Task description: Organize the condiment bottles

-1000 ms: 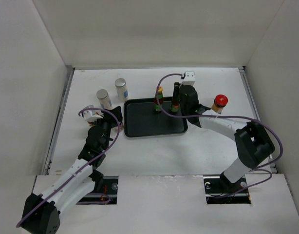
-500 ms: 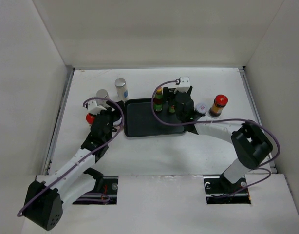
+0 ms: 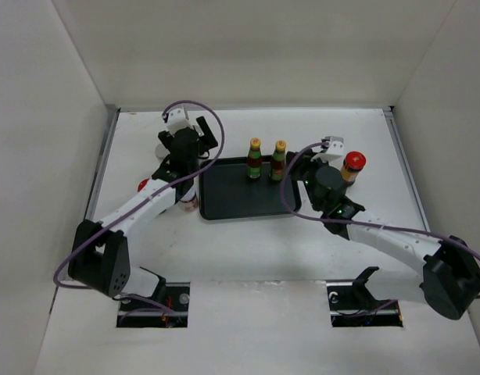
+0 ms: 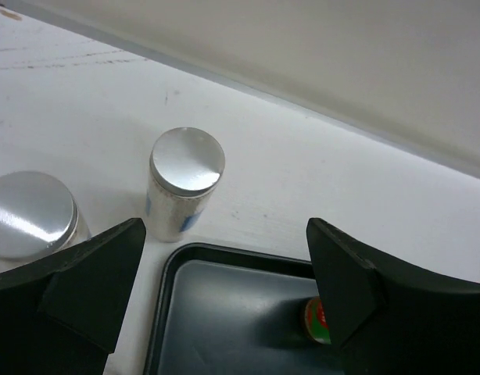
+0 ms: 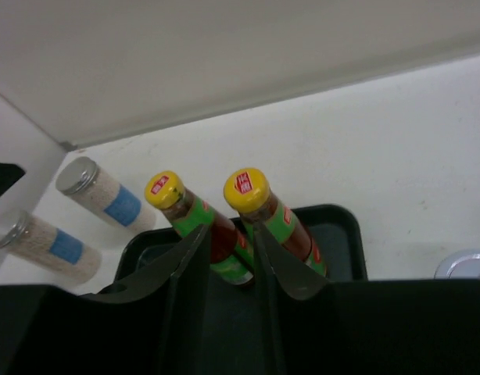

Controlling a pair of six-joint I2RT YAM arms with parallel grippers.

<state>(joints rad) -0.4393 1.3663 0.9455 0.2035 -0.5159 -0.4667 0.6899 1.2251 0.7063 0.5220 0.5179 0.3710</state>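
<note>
Two slim yellow-capped sauce bottles [image 3: 255, 158] [image 3: 279, 160] stand side by side at the back edge of the black tray [image 3: 240, 205]; they also show in the right wrist view [image 5: 197, 219] [image 5: 271, 207]. My right gripper [image 3: 297, 168] [image 5: 230, 230] is nearly closed and empty, just in front of them. My left gripper [image 3: 207, 139] [image 4: 224, 234] is wide open above the tray's back left corner. Two white silver-lidded shakers [image 4: 185, 183] [image 4: 29, 215] stand just beyond it. Red-capped jars stand at the right [image 3: 352, 166] and the left [image 3: 144, 186].
A short silver-lidded jar [image 5: 467, 266] sits right of the tray, under my right arm in the top view. Another small jar [image 3: 189, 205] stands at the tray's left edge, partly under my left arm. White walls close in the back and both sides.
My left arm swung from the front left to the back, over the shakers. My right gripper rose and drew back to the right.
</note>
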